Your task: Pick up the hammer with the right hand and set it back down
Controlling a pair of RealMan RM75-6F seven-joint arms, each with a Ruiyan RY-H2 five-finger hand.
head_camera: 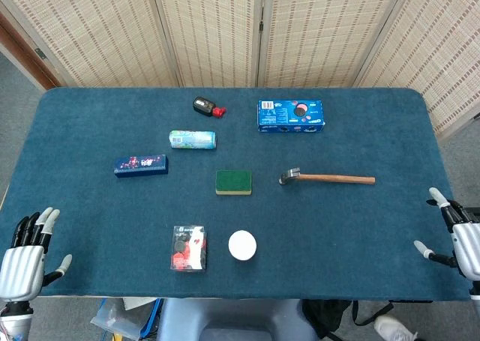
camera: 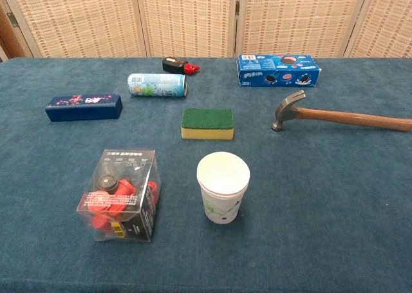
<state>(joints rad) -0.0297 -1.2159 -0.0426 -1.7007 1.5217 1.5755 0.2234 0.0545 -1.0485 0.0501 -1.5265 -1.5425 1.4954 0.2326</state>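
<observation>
The hammer (head_camera: 327, 178) is lying right of centre on the counter (head_camera: 375, 243), its handle pointing toward the frame's right edge, up and left of the right hand (head_camera: 456, 236) waiting empty with fingers spread at the lower right.

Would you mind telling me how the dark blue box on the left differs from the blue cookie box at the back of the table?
The dark blue box is slimmer and navy with a small red-and-white pattern; the cookie box is taller, brighter blue and shows pictures of cookies. The dark blue box sits nearer the left edge, the cookie box farther back, right of centre. Both are long rectangular boxes lying flat on the blue table.
</observation>
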